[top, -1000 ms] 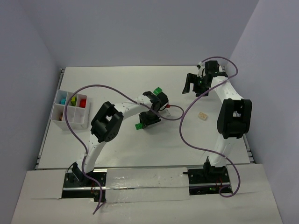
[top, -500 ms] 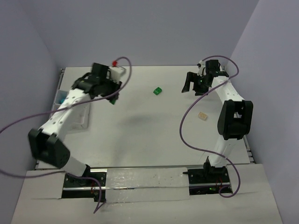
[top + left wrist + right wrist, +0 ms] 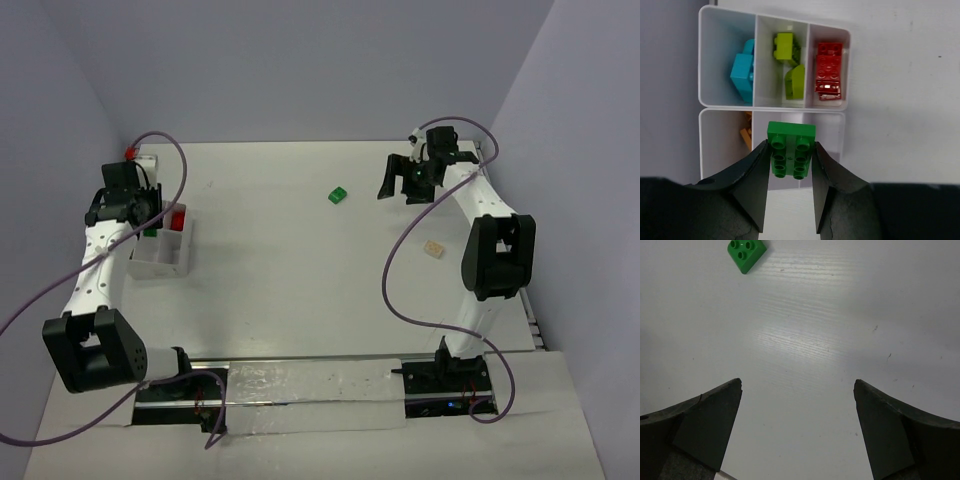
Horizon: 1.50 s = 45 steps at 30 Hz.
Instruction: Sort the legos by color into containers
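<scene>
My left gripper (image 3: 789, 146) is shut on a green lego (image 3: 791, 150) and holds it above the white six-compartment container (image 3: 701, 60), over the middle cell of the near row. The far row holds blue legos (image 3: 742, 72), yellow-green legos (image 3: 790, 65) and red legos (image 3: 829, 70). An orange lego (image 3: 746, 135) lies in the near-left cell. In the top view this gripper (image 3: 148, 226) is at the far left over the container (image 3: 165, 262). My right gripper (image 3: 797, 385) is open and empty above bare table. A second green lego (image 3: 746, 253) lies ahead of it, apart.
The loose green lego (image 3: 338, 195) lies at the table's far middle, left of my right gripper (image 3: 397, 186). A tan lego (image 3: 433, 248) lies on the right, beside the right arm. Purple cables loop over both arms. Walls close in the left, back and right sides.
My left arm swung from the table's middle to the far left with the green lego in its jaws, ending over the container. My right gripper shifted slightly left.
</scene>
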Each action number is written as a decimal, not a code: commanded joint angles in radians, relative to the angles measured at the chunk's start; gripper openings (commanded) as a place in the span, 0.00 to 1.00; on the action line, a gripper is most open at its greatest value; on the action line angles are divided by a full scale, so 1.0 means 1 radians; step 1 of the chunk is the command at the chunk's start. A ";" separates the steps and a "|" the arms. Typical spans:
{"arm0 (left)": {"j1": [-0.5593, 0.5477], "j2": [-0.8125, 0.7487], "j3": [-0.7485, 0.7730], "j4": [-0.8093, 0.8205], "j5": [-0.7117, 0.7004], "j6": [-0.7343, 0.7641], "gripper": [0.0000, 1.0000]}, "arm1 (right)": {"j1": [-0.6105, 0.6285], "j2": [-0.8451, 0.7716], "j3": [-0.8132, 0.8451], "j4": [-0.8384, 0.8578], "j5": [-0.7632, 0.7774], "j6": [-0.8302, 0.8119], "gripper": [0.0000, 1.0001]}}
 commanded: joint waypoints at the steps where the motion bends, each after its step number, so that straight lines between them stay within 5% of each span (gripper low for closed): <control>1: 0.060 0.032 0.003 0.093 -0.011 0.054 0.00 | 0.014 -0.023 0.042 0.005 -0.004 0.005 1.00; 16: 0.101 0.082 -0.074 0.079 0.001 0.067 0.06 | 0.017 0.011 0.078 -0.002 0.004 -0.001 1.00; 21: 0.111 0.088 -0.080 0.069 -0.022 0.061 0.19 | 0.053 0.039 0.125 -0.004 0.040 -0.015 1.00; 28: 0.109 0.096 -0.027 0.015 0.019 0.052 0.55 | 0.143 0.132 0.237 -0.022 0.138 -0.039 1.00; 34: 0.109 0.094 0.029 -0.003 0.043 0.023 0.65 | 0.231 0.207 0.347 -0.028 0.318 0.158 1.00; 36: 0.109 0.090 0.044 -0.008 0.051 0.012 0.76 | 0.293 0.271 0.405 -0.069 0.414 0.230 1.00; 45: 0.109 0.066 0.095 -0.024 0.105 -0.037 0.77 | 0.390 0.416 0.551 -0.108 0.585 0.418 1.00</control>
